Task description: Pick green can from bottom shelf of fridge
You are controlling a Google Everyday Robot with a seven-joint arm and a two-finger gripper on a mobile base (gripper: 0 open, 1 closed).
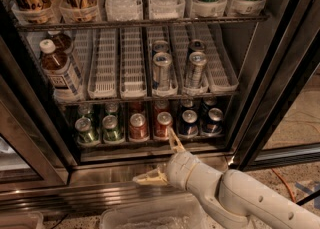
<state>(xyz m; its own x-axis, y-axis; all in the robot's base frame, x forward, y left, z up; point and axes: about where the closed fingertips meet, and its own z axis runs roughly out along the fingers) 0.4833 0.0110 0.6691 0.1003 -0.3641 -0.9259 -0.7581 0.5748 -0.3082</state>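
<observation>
Gripper (154, 155) is spread wide and holds nothing. One finger (175, 142) points up at the front edge of the bottom shelf (125, 144), its tip just below a red-brown can (163, 123). The other finger (149, 177) points left across the ribbed steel base. The tool sits low in front of the fridge (270, 73), outside the shelf opening, on a white arm (240, 198) that enters from the lower right.

Green can (112, 128) stands upright at the front of the second lane from the left on the bottom shelf. A like can (86, 130) stands just beside it in the first lane, and more stand behind. It is left of the gripper, with one red-brown lane between. Dark blue cans (189, 122) fill the right-hand lanes.

Handling, as a judgement:
- The can is rigid but thin-walled, and hard pinching would dent it.
- If it is full, it will have moderate weight.
- The sides are smooth and glossy, possibly slick from the cold.

The best hold is across the round sides at mid-height, entered from the front. The tray rack (162, 90) above closes off any approach from the top. Neighbouring cans stand close, so finger room on each side is tight.
</observation>
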